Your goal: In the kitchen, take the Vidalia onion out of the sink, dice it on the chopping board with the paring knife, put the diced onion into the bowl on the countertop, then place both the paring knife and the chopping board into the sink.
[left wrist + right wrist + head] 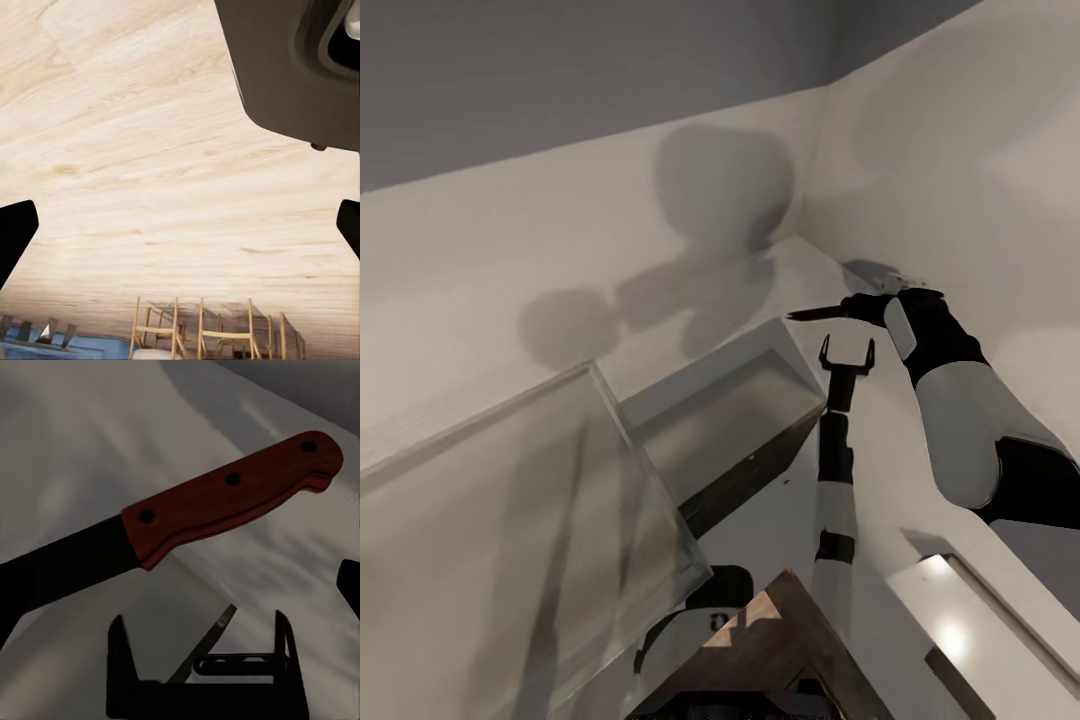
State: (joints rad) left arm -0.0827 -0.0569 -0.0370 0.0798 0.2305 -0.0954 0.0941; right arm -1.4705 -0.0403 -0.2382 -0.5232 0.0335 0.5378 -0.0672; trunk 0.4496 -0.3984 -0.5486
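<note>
right gripper open near the paring knife, raised at 1 o'clock in the head view
blade points toward 9 o'clock, away from the arms; left gripper spread wide, holding nothing, just below

A pale wall runs along the far left, meeting a second wall at the far corner, with soft round shadows cast on it. A light wooden floor carries several wooden chairs beside a blue rug.
</note>
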